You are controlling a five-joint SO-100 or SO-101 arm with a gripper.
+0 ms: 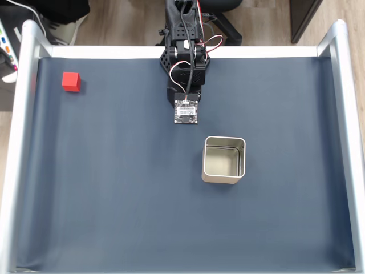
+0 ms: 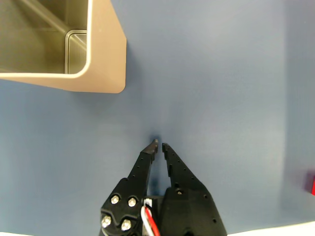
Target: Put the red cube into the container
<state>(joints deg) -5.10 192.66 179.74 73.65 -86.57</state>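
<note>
Red cube alone at the far left of a blue table, metal tin near the middle, robot arm folded between them.

In the fixed view the red cube sits on the dark blue table near its top-left corner, well apart from the open square tin, which stands upright right of centre with nothing inside. The black arm reaches in from the top edge. In the wrist view the claw is closed and holds nothing, its tips nearly touching above bare table, below and right of the tin's corner.

Office-like room: wood floor, office-chair base, aluminium-framed table with blue mat.
</note>
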